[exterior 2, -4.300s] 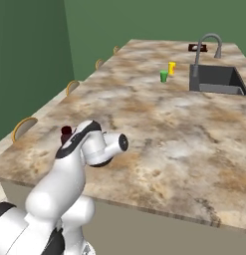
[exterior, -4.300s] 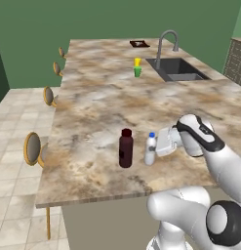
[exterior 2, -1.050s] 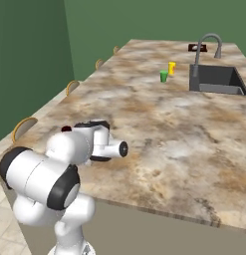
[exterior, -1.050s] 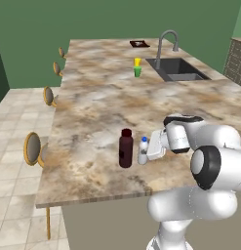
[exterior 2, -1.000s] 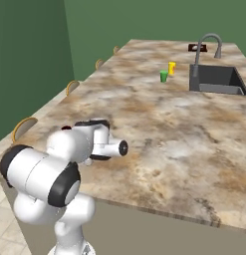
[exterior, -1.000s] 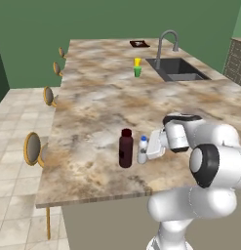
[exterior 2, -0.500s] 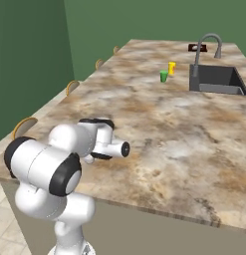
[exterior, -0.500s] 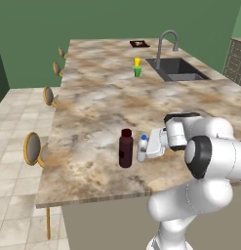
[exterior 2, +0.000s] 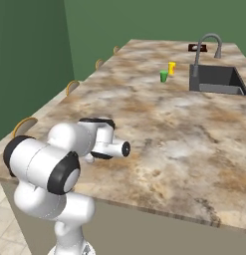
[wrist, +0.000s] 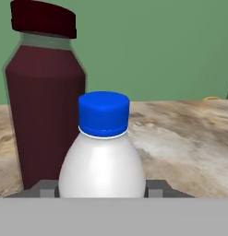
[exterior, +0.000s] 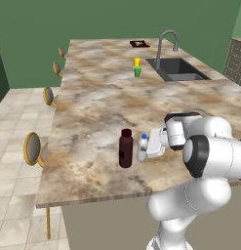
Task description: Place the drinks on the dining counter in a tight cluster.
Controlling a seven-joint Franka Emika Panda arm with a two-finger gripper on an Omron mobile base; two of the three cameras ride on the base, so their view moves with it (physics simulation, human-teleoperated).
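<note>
My gripper (exterior: 144,150) is shut on the small white drink with a blue cap (exterior: 142,147), near the front edge of the dining counter (exterior: 102,102). The tall dark-maroon drink (exterior: 125,148) stands upright just left of it; I cannot tell whether the two touch. In the hand view the white bottle (wrist: 102,159) sits between my fingertips (wrist: 49,188), with the maroon bottle (wrist: 44,103) close behind it on the left. In the right base view my arm hides both bottles.
A sink (exterior: 178,69) with a curved faucet (exterior: 166,40) lies at the counter's far right. Two small items, one green and one yellow, stand left of the sink. Round-backed stools (exterior: 34,149) line the counter's left edge. A dark flat item (exterior: 138,44) lies at the far end.
Over the last few seconds my gripper has carried the white bottle left, close to the maroon bottle. In the last second the arm's elbow has swung; the bottle has barely shifted.
</note>
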